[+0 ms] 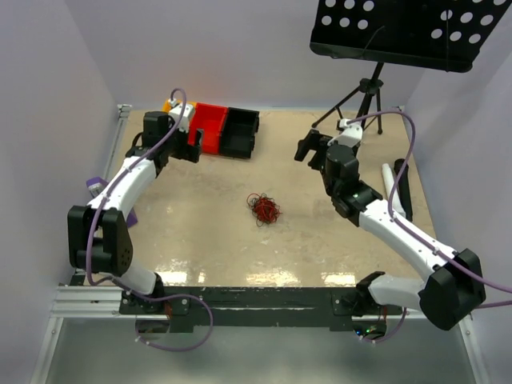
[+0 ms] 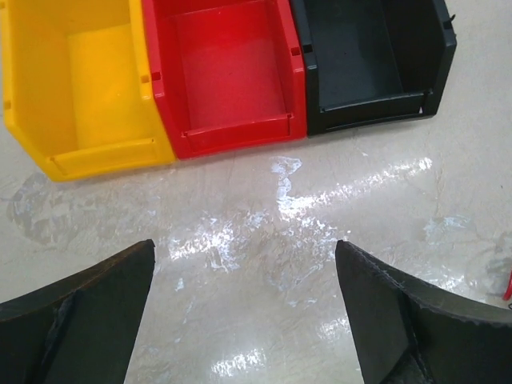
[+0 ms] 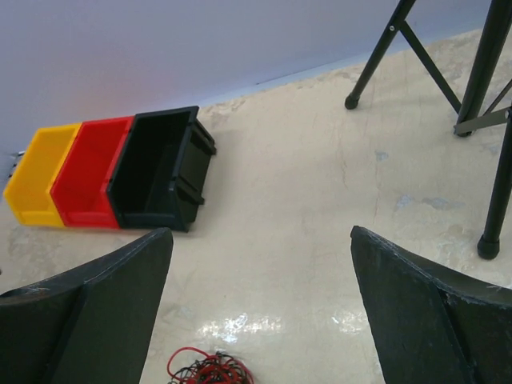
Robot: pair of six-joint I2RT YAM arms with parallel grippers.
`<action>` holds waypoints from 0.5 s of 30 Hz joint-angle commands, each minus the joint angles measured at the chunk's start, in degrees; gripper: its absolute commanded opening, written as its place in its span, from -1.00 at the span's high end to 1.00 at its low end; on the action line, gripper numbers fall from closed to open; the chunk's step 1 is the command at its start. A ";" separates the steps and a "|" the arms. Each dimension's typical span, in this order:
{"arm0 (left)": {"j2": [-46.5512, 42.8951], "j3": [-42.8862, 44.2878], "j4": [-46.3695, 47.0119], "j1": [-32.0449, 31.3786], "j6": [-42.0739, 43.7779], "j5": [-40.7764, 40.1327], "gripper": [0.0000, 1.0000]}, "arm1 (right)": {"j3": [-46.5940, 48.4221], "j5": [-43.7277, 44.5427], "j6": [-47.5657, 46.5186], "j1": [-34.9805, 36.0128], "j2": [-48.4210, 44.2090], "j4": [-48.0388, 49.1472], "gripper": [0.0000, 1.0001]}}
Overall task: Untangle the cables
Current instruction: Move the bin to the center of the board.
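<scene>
Now, both of my grippers hang above the surface with their jaws spread wide and nothing held. The left gripper is at the far left, just in front of the row of bins. The right gripper is at the far right, near the foot of the music stand.

The cables lie as one small red and dark snarl near the middle of the surface, between my two arms and touched by neither. Bare surface rings them on every side, and they sit well apart from the bins and the stand. In my right wrist view only the snarl's upper edge shows, at the bottom of the picture between my fingers.

Walls close the surface on the left, the far side and the right. The stand's legs rest on the far right corner.

Three bins stand touching side by side at the far left: a yellow bin, a red bin and a black bin. Their open fronts face my left gripper, and each floor shows in the bin's own colour.
</scene>
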 commanded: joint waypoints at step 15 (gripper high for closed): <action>25.79 27.58 -2.72 -3.97 -5.47 -3.41 -1.00 | 2.55 7.43 1.76 10.17 -0.67 -4.36 -0.86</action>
